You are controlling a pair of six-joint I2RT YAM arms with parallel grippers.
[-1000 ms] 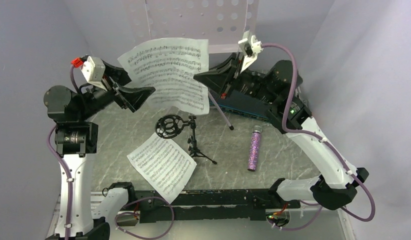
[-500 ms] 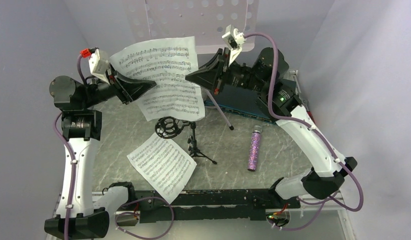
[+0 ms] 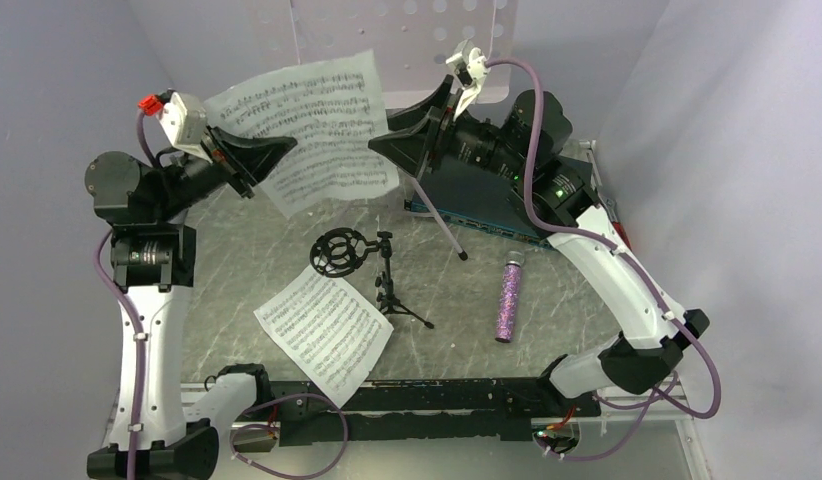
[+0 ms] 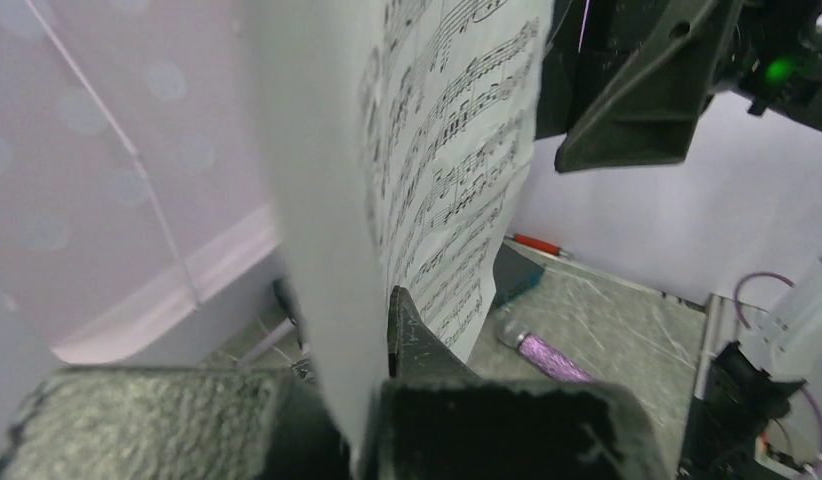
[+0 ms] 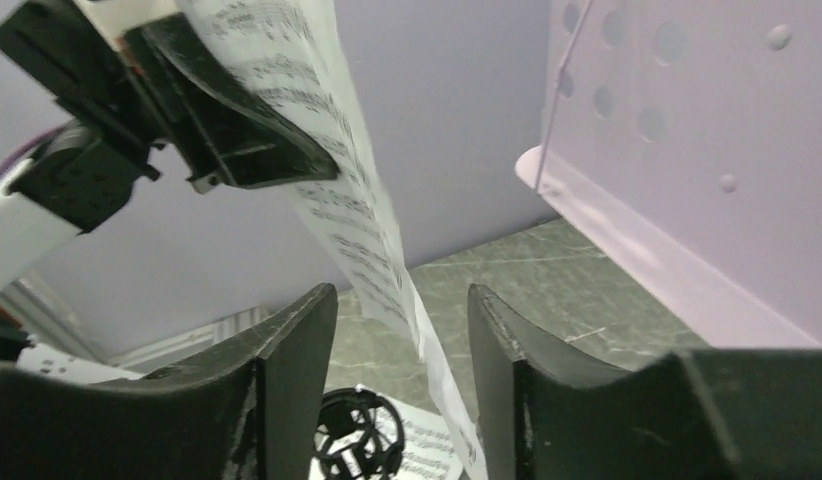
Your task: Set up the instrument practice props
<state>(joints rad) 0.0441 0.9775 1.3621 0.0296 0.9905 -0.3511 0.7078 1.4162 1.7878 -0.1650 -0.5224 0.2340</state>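
**Page handed over before the music stand (image 3: 407,40)**

Well in front of it, the second page (image 3: 322,330), small tripod (image 3: 386,275) and microphone (image 3: 508,300) wait. Closer to it, the left gripper (image 3: 285,148) has clamped the raised page (image 3: 307,120). The right gripper (image 3: 375,148) has let go, jaws apart. The right gripper likely takes it back next.

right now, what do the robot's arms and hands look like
The left arm and right arm have white shells, black joints and purple cables. The left hand and right hand have black wedge-shaped fingers. A red plug sits at the left wrist; a green light glows on the right arm.
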